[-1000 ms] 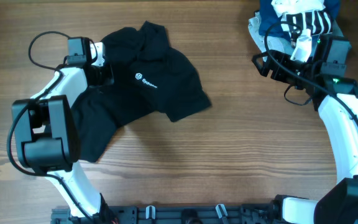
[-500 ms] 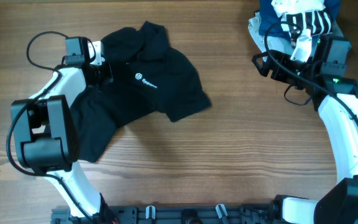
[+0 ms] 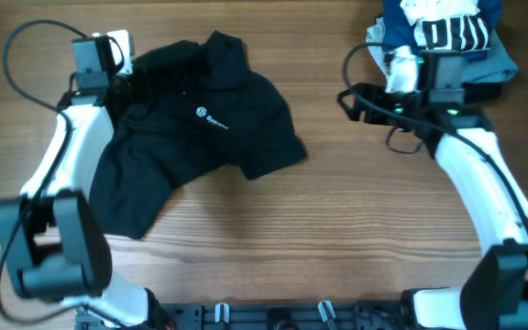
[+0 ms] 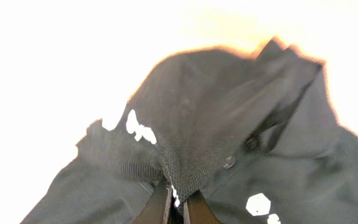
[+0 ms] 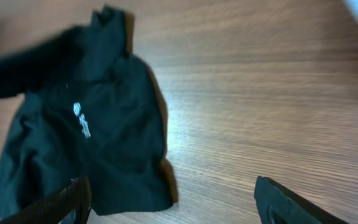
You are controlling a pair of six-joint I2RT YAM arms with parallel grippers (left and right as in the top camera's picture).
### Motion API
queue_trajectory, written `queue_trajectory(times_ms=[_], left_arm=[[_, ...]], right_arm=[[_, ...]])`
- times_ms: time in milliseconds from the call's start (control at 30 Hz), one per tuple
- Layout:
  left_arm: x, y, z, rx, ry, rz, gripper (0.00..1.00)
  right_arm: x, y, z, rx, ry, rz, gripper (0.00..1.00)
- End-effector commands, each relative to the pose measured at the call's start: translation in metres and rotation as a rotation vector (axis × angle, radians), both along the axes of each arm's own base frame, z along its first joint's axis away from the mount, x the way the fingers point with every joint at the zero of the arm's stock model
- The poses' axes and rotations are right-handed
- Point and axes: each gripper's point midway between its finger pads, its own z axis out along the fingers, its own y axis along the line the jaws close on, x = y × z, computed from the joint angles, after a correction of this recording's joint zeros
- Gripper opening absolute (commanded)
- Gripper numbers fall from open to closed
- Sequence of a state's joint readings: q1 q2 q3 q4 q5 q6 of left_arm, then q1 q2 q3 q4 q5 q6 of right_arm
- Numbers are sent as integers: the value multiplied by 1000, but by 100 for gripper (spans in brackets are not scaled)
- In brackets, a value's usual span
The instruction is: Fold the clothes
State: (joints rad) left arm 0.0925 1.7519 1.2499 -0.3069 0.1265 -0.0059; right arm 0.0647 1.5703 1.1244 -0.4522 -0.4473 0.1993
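Observation:
The black collared shirt [image 3: 236,119] lies crumpled on the left half of the wooden table, with its white chest logo [image 3: 211,115] facing up. My left gripper [image 3: 128,81] is at the shirt's far left edge. In the left wrist view it [image 4: 178,208] is shut on a pinch of the black fabric [image 4: 229,124] near the buttons. My right gripper [image 3: 354,103] hovers open and empty right of the shirt. In the right wrist view its wide-apart fingers [image 5: 291,202] frame the shirt's sleeve [image 5: 98,137] and bare wood.
A pile of other garments sits at the far right corner: a navy one with big white block print [image 3: 447,32] on top of light-blue and grey ones [image 3: 495,66]. Bare wooden table [image 3: 365,211] lies between the shirt and my right arm.
My left gripper has moved up and to the left, dragging the shirt's edge with it. My right arm has swung left, away from the pile and toward the shirt.

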Motion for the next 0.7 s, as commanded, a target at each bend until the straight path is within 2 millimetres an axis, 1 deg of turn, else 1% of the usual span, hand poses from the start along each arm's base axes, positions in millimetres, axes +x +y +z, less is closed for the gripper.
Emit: queue_trajectory(times_ms=[0,100,267,333,367,500,667], left_arm=[[-4,-1,35,15,-68,3,6],[-5,-7,41,16,-81,-10,6],[-5,-18,42,15,-82,-33,6],[-4,-21,43,15,-90,-39,6],[-3,-22,44,15,-96,-41,6],[-2,-22,45,15,-100,-41,6],[-2,-22,45,16,-101,-41,7]], right_arm=[[6,15,-27,-60,28,35,84],[6,30,-49,-65,63,69,84],[4,55,-88,-103,92,175,84],[-1,66,-105,-122,110,226,83],[-7,75,-118,-132,132,261,83],[-18,91,-139,-143,175,306,83],[-24,98,-143,-147,186,329,82]])
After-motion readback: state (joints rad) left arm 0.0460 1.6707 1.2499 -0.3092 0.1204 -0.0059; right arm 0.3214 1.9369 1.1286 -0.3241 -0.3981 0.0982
